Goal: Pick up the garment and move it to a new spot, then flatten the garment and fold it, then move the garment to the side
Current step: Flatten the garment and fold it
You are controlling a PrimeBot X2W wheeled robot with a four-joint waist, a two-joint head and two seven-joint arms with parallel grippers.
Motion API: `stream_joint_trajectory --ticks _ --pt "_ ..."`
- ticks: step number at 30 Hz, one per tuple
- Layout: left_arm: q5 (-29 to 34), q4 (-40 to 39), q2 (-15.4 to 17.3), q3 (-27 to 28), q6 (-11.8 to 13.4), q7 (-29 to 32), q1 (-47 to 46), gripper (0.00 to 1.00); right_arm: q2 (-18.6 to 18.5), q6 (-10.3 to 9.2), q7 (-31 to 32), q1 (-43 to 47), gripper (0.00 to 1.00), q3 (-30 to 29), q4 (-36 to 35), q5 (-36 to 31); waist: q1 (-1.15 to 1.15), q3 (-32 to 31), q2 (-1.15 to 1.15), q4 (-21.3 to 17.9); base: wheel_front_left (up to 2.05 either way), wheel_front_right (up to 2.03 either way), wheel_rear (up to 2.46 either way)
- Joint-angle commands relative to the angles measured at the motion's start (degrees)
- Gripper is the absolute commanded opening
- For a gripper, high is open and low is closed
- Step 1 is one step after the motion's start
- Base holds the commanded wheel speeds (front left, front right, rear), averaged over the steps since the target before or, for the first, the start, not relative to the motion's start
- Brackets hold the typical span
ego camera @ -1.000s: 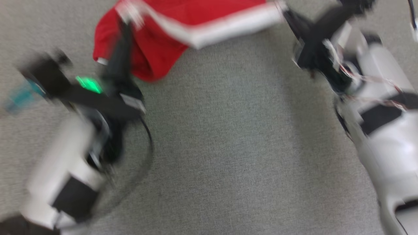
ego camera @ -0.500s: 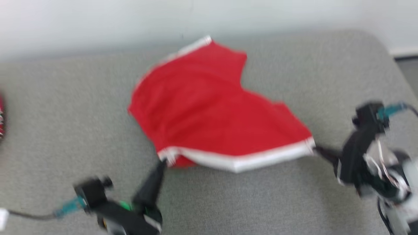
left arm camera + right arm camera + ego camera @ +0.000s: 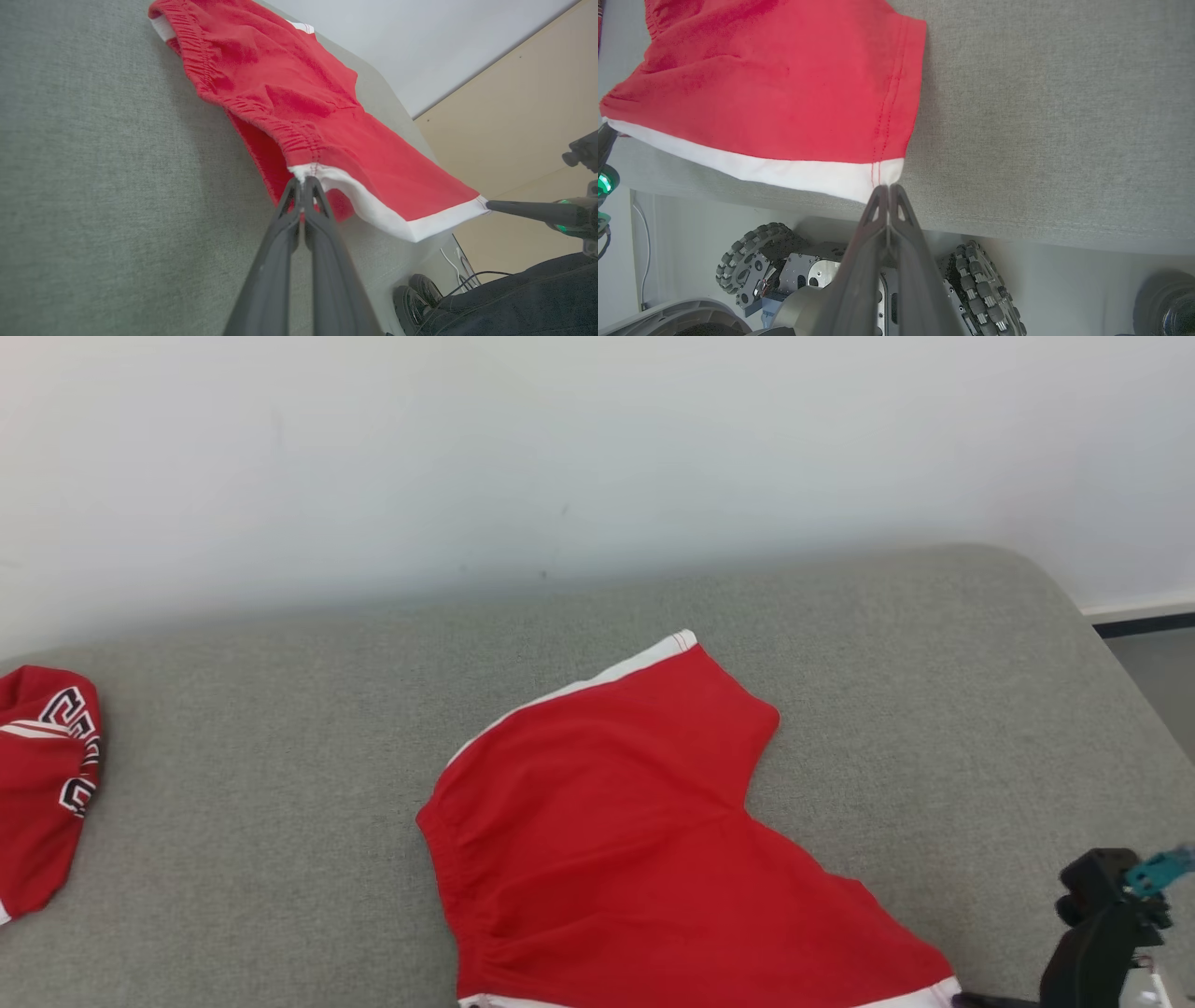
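The garment [image 3: 635, 840], red shorts with a white band, lies spread on the grey cushioned surface [image 3: 280, 756], its white band toward me at the near edge. My left gripper [image 3: 303, 182] is shut on one corner of the white band beside the gathered waist. At the other corner of the band, my right gripper [image 3: 888, 189] is shut on the cloth. The band hangs stretched between the two grippers, over the surface, short of its front edge. In the head view the right gripper [image 3: 966, 1000] and its dark body sit at the bottom right. The left wrist view also shows the right gripper [image 3: 490, 204] at the far corner.
A second red garment with lettering [image 3: 42, 784] lies at the far left of the surface. A white wall [image 3: 597, 457] rises behind it. The surface's rounded right end [image 3: 1111, 653] drops to the floor. My wheeled base [image 3: 752, 261] stands below the front edge.
The head camera has tilted up, so the whole picture slid down and the wall came in. Both grippers keep their hold on the band's corners; the garment now lies flatter.
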Motion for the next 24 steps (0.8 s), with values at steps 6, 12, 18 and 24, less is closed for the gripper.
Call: stream_joint_trajectory --ticks 6,12,18,24 --pt "0.6 -2.7 0.7 0.9 0.8 -0.6 -0.1 0.0 2.8 0.2 -5.1 -2.7 0.0 -2.0 -2.3 -3.7 0.02 0.1 0.02 1.9 0.0 0.0 0.0" --pt "1.4 -1.6 -3.1 1.1 1.9 0.0 -4.9 0.0 3.0 0.2 -15.1 -11.8 0.0 1.5 5.0 -7.5 0.02 1.7 0.02 5.2 0.0 0.0 0.0" --pt "1.4 0.8 -8.1 0.4 3.4 3.7 -12.7 0.0 0.9 0.2 -24.8 -22.4 0.0 4.1 15.9 -11.4 0.02 4.8 0.02 9.8 0.0 0.0 0.0" --pt "2.4 5.6 -12.3 0.8 7.0 5.7 -19.4 0.0 -1.8 0.2 -32.4 -31.7 0.0 6.3 27.4 -13.6 0.02 7.7 0.02 13.4 0.0 0.0 0.0"
